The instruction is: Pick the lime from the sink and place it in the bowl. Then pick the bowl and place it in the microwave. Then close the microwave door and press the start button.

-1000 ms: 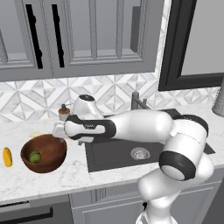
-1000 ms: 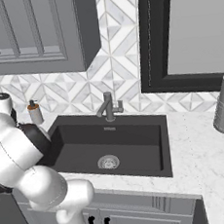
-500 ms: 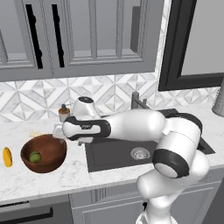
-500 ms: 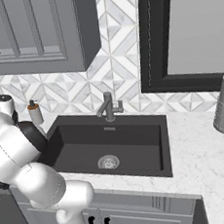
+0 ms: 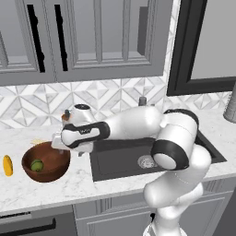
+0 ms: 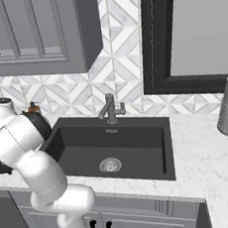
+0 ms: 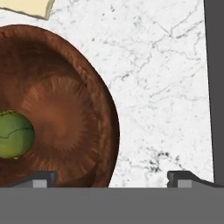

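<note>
Gripper point(image 7: 111, 178) spread wide, holding nothing, its 2 fingertips straddling the right rim of the bowl point(image 7: 61, 118) from above. Lime point(image 7: 15, 134) sits inside the bowl, off-centre. Bowl stands on the marble counter point(image 7: 157, 87), just left of the sink point(image 5: 152, 156).

The left base view looks forward and down from behind, sink point(image 5: 152, 154) at centre. The right base view shares that sink point(image 6: 114, 146) from the other side. The hand view looks closely, probably straight down, at the bowl point(image 7: 61, 109) on the counter point(image 7: 162, 87).
</note>
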